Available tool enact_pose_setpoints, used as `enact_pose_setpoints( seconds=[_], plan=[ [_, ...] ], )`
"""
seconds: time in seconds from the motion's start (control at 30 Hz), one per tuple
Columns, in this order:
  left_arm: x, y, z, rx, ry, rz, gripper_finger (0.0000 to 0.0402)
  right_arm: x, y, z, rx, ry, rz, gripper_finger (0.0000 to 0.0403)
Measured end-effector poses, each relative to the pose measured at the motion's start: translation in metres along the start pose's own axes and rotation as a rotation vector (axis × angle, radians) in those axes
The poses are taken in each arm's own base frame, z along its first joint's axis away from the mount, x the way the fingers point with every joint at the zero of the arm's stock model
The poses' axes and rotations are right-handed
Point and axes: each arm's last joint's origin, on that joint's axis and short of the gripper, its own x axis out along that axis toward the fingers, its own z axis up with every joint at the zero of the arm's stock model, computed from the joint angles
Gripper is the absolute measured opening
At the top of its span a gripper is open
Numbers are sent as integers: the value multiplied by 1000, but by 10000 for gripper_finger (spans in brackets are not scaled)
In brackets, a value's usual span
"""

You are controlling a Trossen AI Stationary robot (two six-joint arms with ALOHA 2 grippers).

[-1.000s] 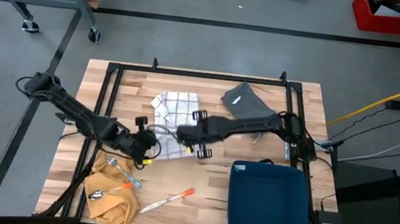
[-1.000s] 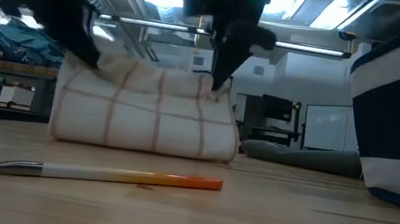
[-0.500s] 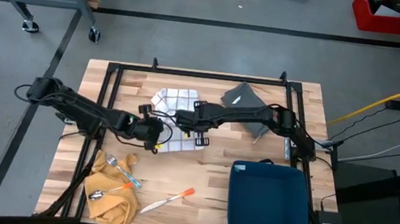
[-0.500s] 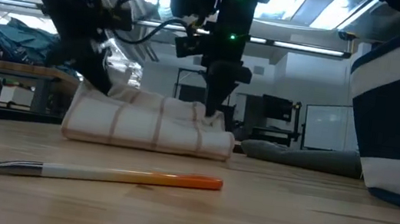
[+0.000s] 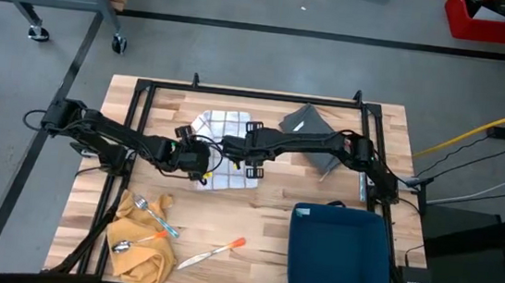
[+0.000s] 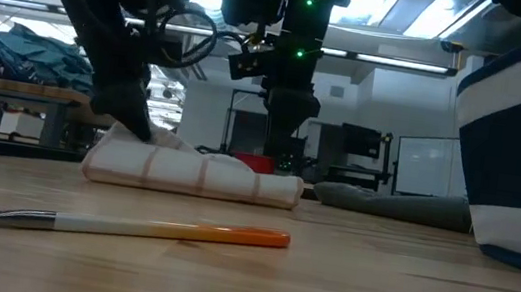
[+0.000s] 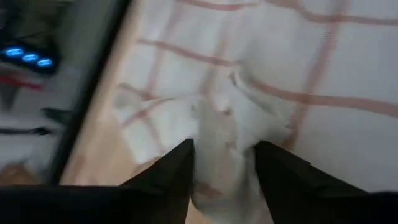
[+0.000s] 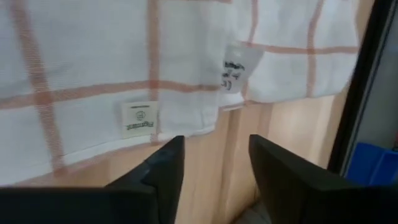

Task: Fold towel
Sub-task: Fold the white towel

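The left pincer, just left of centre in the overhead view, is opening around a loose bunched fold of the towel, its two dark fingers parted; its wrist view shows white cloth with thin orange-red checks gathered between them. The right pincer sits just right of it, at the towel's middle, with its fingers parted and nothing between them. Its wrist view shows a towel edge bearing two small labels, with bare wood beneath.

The towel lies folded and flat on the wooden tabletop, slightly above centre in the overhead frame. At table level it reads as a low, flat bundle at centre left, with both dark arms coming down on it.

Outward from there: a grey cloth at the upper right of the tabletop, a dark blue bin at the lower right, an orange-handled utensil near the bottom centre, and a mustard-yellow cloth holding cutlery at the lower left.
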Motion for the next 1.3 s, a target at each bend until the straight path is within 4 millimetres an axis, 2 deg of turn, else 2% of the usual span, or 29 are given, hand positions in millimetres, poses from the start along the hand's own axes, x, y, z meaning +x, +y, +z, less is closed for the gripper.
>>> enact_pose_setpoints(
  seconds=[0.2,0.4,0.6,0.7,0.9,1.0,1.17,1.3],
  plan=[
    [9,16,5,-72,-22,164,164,0,1,0,-1,-4,21,206],
    [17,27,7,-106,-1,195,164,0,0,0,6,-5,19,205],
    [17,28,7,-77,6,192,164,0,1,0,5,-11,52,205],
    [10,25,7,-93,-7,70,164,-1,6,1,-3,-37,172,205],
    [-20,10,7,14,-50,-434,164,-10,29,5,-54,-80,333,205],
    [-33,3,3,74,-54,-609,164,-17,45,8,-89,-97,360,205],
    [-42,-7,-3,145,-33,-666,164,-28,68,14,-133,-146,337,205],
    [-40,-16,-11,193,-22,-632,164,-23,81,23,-148,-188,223,205]
  ],
)
